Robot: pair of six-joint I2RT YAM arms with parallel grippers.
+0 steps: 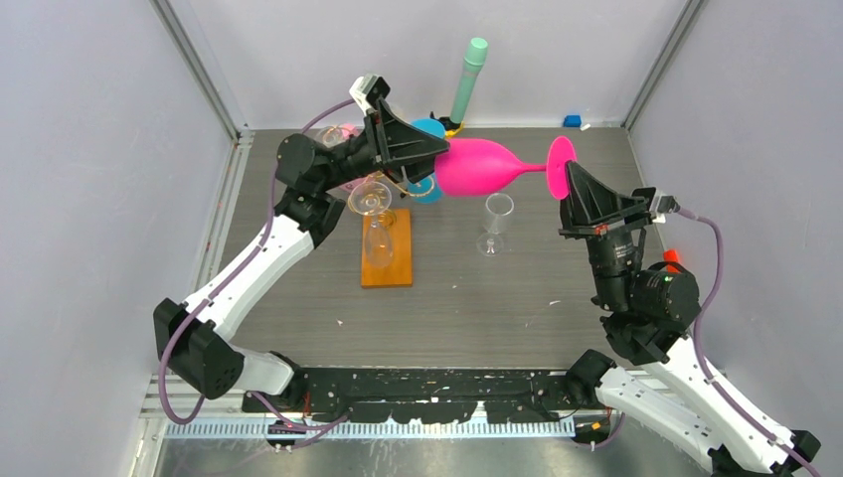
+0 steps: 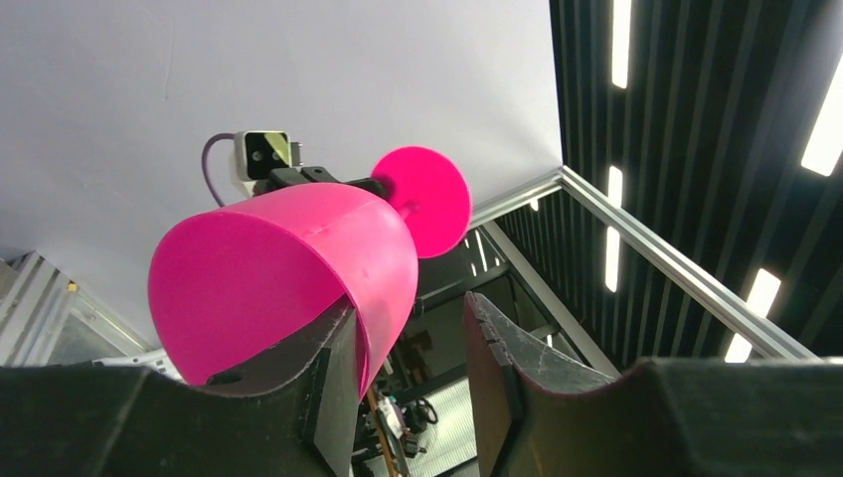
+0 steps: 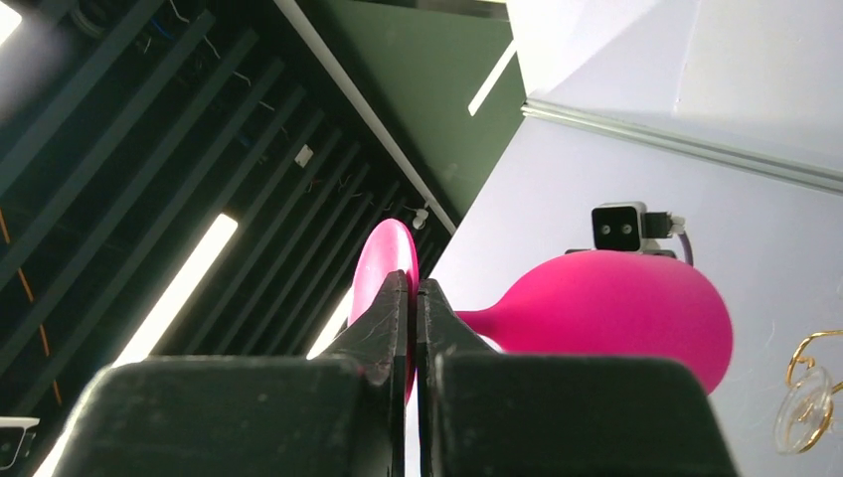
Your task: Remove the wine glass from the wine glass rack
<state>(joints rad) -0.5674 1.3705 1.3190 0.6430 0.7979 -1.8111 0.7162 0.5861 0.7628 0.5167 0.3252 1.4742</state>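
Observation:
A pink wine glass (image 1: pixel 482 167) hangs sideways in the air between my two grippers, its foot (image 1: pixel 560 166) to the right. My right gripper (image 1: pixel 574 171) is shut on the edge of the foot (image 3: pixel 386 260). My left gripper (image 1: pixel 444 151) is at the bowl's mouth with its jaws apart: one finger (image 2: pixel 333 358) lies inside the rim of the bowl (image 2: pixel 288 258) and the other finger (image 2: pixel 492 348) stands clear of it. The wine glass rack of gold wire stands on its wooden base (image 1: pixel 398 260) below the left gripper, with clear glasses (image 1: pixel 370 199) on it.
A clear glass (image 1: pixel 495 224) stands upright on the table right of the rack. A blue glass (image 1: pixel 427 129) is behind the left gripper. A mint-green cylinder (image 1: pixel 469 75) and a small blue block (image 1: pixel 572 120) are at the back wall. Grey walls close in on both sides.

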